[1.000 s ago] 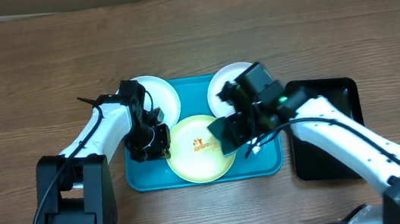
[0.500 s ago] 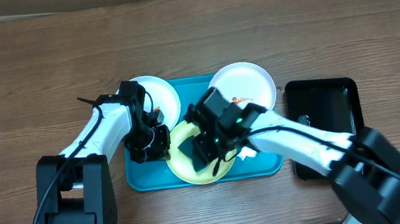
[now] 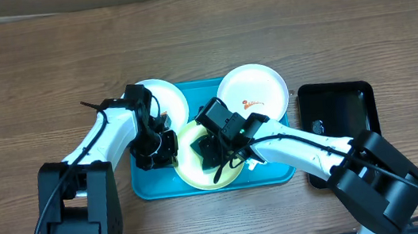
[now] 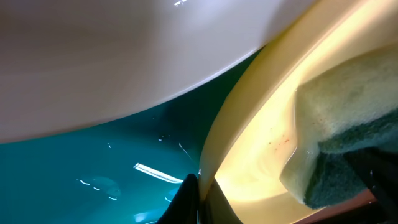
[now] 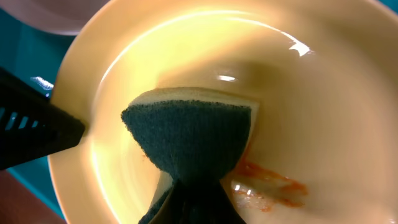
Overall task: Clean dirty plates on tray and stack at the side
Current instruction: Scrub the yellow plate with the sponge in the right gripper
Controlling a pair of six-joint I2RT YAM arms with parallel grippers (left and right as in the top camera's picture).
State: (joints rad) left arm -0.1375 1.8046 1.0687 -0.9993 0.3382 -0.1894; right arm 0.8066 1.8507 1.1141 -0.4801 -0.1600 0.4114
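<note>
Wood desk (image 3: 26, 59), nothing stacked: your left pincer (image 4: 198, 193) clamps the pale yellow plate (image 3: 192, 176), right pincer (image 5: 193, 199) clamps the sponge (image 5: 189, 134) beside its smear (image 5: 267, 186); white plates (image 3: 257, 87) wait.

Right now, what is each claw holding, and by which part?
The left claw pinches the pale yellow plate by its rim. The right claw grips the sponge by one bunched end, the other end resting on that plate.

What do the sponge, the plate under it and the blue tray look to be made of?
The sponge: soft foam, pale yellow-green, with a coarse dark green scouring layer; fibrous matte texture. The plate: glossy, smooth, probably plastic or glazed ceramic; sharp light glints, cannot tell which. The tray: likely hard plastic, turquoise, shiny with faint scuffs.
</note>
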